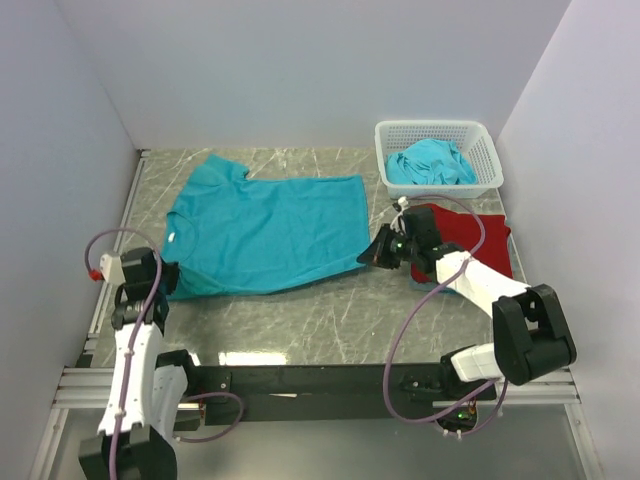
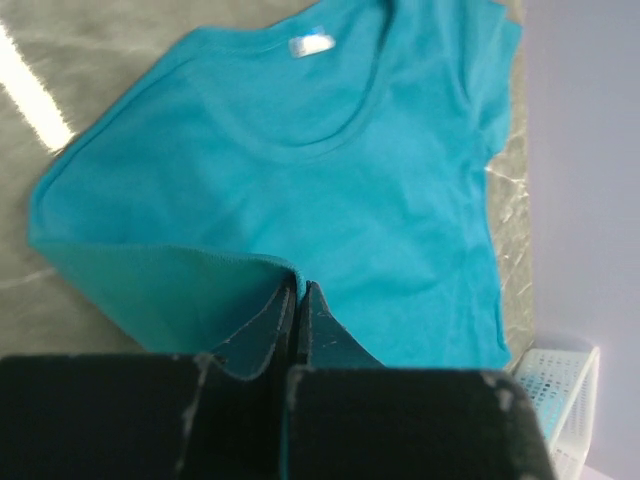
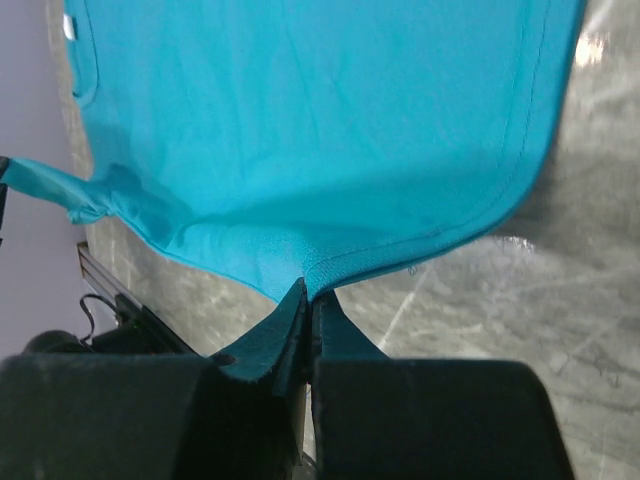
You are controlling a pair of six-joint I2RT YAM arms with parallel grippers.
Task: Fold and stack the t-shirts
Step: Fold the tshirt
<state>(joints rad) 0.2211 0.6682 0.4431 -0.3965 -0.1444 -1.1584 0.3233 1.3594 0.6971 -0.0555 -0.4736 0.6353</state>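
A teal t-shirt (image 1: 265, 235) lies spread flat on the marble table, collar to the left and bottom hem to the right. My left gripper (image 1: 166, 276) is shut on the hem of its near sleeve (image 2: 150, 285), which lifts and folds over at the fingertips (image 2: 298, 292). My right gripper (image 1: 368, 256) is shut on the near corner of the bottom hem (image 3: 400, 255), holding it well above the table. A deep red t-shirt (image 1: 478, 232) lies flat at the right, partly under my right arm. More teal t-shirts (image 1: 430, 165) sit crumpled in the basket.
The white lattice basket (image 1: 480, 140) stands at the back right, close to the red shirt; its corner (image 2: 565, 400) also shows in the left wrist view. Walls close in on the left, back and right. Bare marble table (image 1: 320, 310) lies between the shirt and the arm bases.
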